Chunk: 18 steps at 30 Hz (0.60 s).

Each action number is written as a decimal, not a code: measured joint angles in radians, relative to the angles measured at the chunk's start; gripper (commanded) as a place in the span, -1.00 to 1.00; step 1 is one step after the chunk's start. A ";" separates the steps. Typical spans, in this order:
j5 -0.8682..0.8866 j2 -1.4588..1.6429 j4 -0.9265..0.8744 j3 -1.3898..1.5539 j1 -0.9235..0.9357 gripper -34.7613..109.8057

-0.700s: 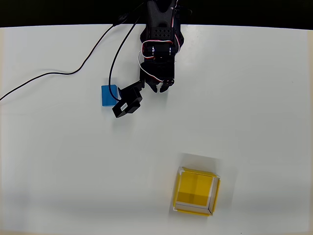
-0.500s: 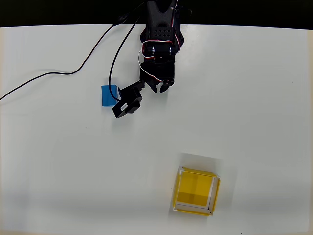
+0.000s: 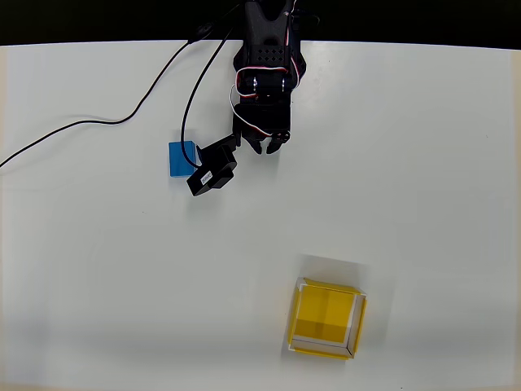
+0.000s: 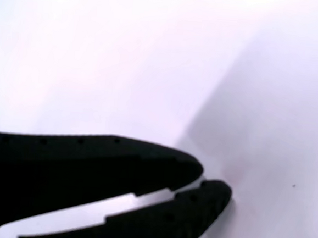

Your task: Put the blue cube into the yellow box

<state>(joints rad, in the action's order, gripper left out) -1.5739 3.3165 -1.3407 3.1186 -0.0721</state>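
The blue cube (image 3: 183, 158) lies on the white table left of the arm in the overhead view, partly covered on its right side by the black wrist module (image 3: 212, 173). My gripper (image 3: 270, 146) hangs just below the black arm, to the right of the cube and apart from it. In the wrist view the two black fingers (image 4: 144, 167) lie closed together with nothing between them, over bare white table. The yellow box (image 3: 327, 318), a shallow tray with pale rims, sits far off at the lower right.
Black cables (image 3: 122, 120) run from the arm across the upper left of the table (image 3: 423, 163). The table's dark far edge lies behind the arm base (image 3: 267, 49).
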 measured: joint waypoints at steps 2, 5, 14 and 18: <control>0.000 0.000 0.000 0.000 -0.006 -0.52; -0.003 0.000 0.000 0.000 -0.008 -0.52; -0.051 -0.029 0.029 -0.006 -0.015 -0.32; -0.005 -0.206 0.083 -0.083 -0.017 -0.22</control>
<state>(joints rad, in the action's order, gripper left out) -1.5785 3.1109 -1.2579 3.0357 -0.0890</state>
